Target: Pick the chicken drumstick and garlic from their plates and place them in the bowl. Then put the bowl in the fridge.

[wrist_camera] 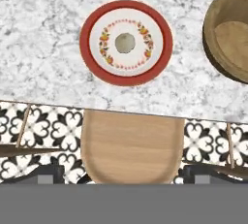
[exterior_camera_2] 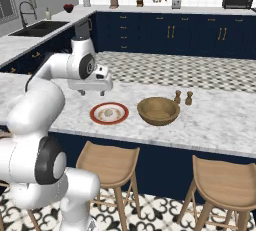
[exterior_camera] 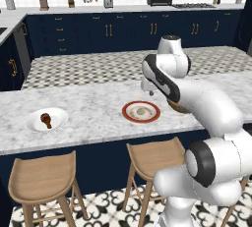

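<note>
Your gripper (exterior_camera_2: pixel 92 93) hangs above the marble counter (exterior_camera: pixel 88 103), beyond the red-rimmed plate (exterior_camera_2: pixel 95 118) and clear of it. Its fingers (wrist_camera: pixel 48 173) stand spread wide, one near each side of the hand view's lower edge, with nothing between them.

Locate the task items as follows:

- Garlic (wrist_camera: pixel 125 42): it lies at the centre of the red-rimmed plate. In the left base view you see it as a pale lump (exterior_camera: pixel 141 110) on that plate (exterior_camera: pixel 129 115).
- Drumstick (exterior_camera: pixel 46 120): it lies on the white plate (exterior_camera: pixel 34 124), well apart from the red-rimmed plate, toward the left end of the counter in that view.
- Bowl (exterior_camera_2: pixel 158 110): it stands upright just beside the red-rimmed plate, on the plate's right in the right base view. Nothing lies in it. In the hand view its rim (wrist_camera: pixel 213 48) shows at the right edge.

Two small brown shakers (exterior_camera_2: pixel 183 97) stand just beyond the bowl. Wooden stools (exterior_camera: pixel 43 177) stand on the near side of the counter; one seat (wrist_camera: pixel 131 145) lies directly below the red-rimmed plate (wrist_camera: pixel 92 63) in the hand view.
</note>
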You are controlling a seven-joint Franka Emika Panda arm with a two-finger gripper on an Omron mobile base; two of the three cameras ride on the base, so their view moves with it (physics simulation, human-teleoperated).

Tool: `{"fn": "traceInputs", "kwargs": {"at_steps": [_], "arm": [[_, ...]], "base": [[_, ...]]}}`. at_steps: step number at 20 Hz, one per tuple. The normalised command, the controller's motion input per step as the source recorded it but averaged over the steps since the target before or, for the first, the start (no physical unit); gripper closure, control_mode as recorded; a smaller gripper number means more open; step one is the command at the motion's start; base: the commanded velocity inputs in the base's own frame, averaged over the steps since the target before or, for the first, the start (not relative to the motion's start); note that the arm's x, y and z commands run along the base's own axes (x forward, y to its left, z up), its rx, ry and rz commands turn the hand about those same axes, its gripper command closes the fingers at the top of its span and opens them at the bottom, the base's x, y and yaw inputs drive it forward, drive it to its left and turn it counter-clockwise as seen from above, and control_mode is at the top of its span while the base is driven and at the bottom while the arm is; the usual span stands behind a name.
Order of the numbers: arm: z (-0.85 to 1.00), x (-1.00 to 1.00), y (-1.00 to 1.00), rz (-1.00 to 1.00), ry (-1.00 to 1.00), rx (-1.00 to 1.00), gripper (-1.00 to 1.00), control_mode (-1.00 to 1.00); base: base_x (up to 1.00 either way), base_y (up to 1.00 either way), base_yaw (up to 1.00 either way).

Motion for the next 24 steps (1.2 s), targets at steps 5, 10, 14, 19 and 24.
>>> {"fn": "traceInputs", "kwargs": {"at_steps": [5, 10, 14, 19, 24], "arm": [[-0.88, 1.00, 0.05, 0.00, 0.17, -0.03, -1.00, -1.00], [-0.60, 0.82, 0.00, 0.02, 0.02, 0.03, -1.00, -1.00], [-0.50, 0.68, 0.22, 0.00, 0.00, 0.00, -1.00, -1.00], [-0.49, 0.75, 0.00, 0.03, 0.00, 0.00, -1.00, -1.00], [-0.57, 0.42, 0.00, 0.00, 0.00, 0.00, -1.00, -1.00]], "base": [[0.00, 0.00, 0.00], [0.00, 0.00, 0.00], [0.00, 0.00, 0.00], [0.00, 0.00, 0.00], [0.00, 0.00, 0.00]]}}
